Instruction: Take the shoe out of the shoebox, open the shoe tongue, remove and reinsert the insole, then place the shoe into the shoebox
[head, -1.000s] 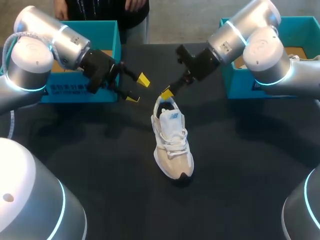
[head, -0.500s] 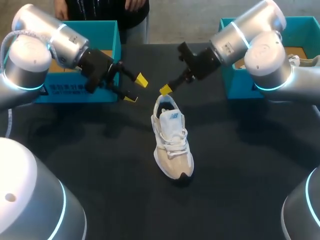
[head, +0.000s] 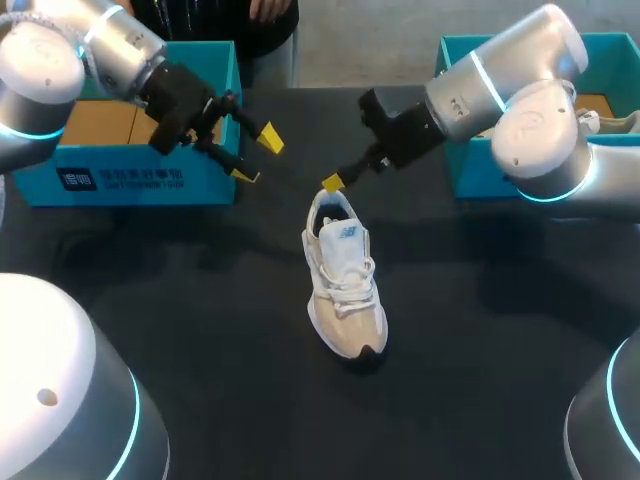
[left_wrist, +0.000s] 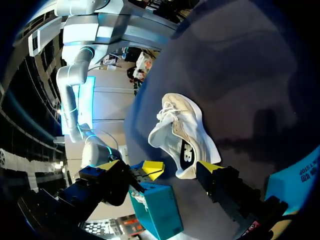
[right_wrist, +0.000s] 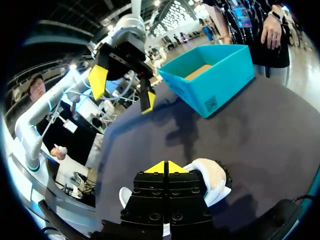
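Near the middle of the dark table (head: 200, 330) you have the shoe (head: 342, 280), a pale laced sneaker standing on its sole, toe toward the near edge and heel toward the far edge. Nothing grips it.

Your right gripper (head: 333, 183) hangs just above the far side of the heel opening. Its yellow tips are pressed together with nothing between them, which the right wrist view confirms (right_wrist: 164, 167); there the heel of the shoe (right_wrist: 210, 182) shows just under and beside the fingers. Whether the tips touch the heel collar cannot be told.

Your left gripper (head: 256, 157) is up and to the far left of the shoe, well apart from it, with its fingers spread wide and holding nothing. From its own wrist camera the shoe (left_wrist: 182, 137) lies ahead of the spread tips (left_wrist: 181, 169).

Two teal boxes flank the work. The left shoebox (head: 120, 150) sits at the far left with its brown floor showing, directly behind the left gripper; the right wrist view shows it (right_wrist: 210, 85) beyond that gripper (right_wrist: 122, 92). The right shoebox (head: 470, 150) stands at the far right, largely hidden by your right arm, with something pale (head: 610, 122) lying inside. Between shoe and each box the table surface is bare dark cloth.
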